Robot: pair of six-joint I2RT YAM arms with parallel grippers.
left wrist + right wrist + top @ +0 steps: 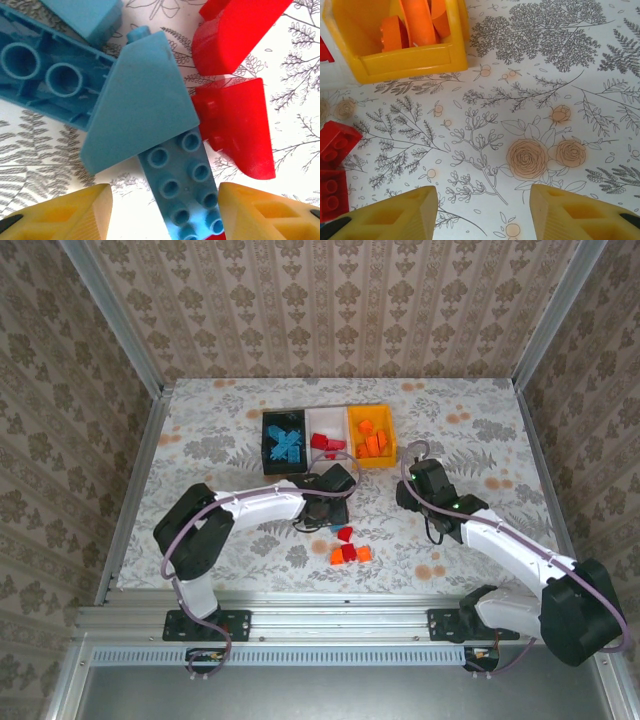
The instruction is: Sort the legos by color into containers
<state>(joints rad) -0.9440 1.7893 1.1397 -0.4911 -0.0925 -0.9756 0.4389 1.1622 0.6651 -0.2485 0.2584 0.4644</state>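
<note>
Left tool [165,220] astride light-blue studded plastic brick [177,175], long axis straight ahead between jaws; clenched or not, cannot tell. Light-blue plastic wedge [140,100] over its far end, red curved plastic bricks [235,125] just right. Right tool [482,215] released, empty over bare bench [545,75]; orange-yellow plastic bin [410,62] ahead-left, room all round.

We find the overhead view bright and evenly lit from above, the arms [262,507] laying only faint, soft shadows on the flowered surface [220,440]; wall edges [113,315] lean outward toward the corners. In the left wrist view the light blue bricks [140,110] sit very close, slightly soft, a dim shadow under their lower edge. In the right wrist view the print is crisp, while the yellow fingers [390,217] blur at the bottom.
</note>
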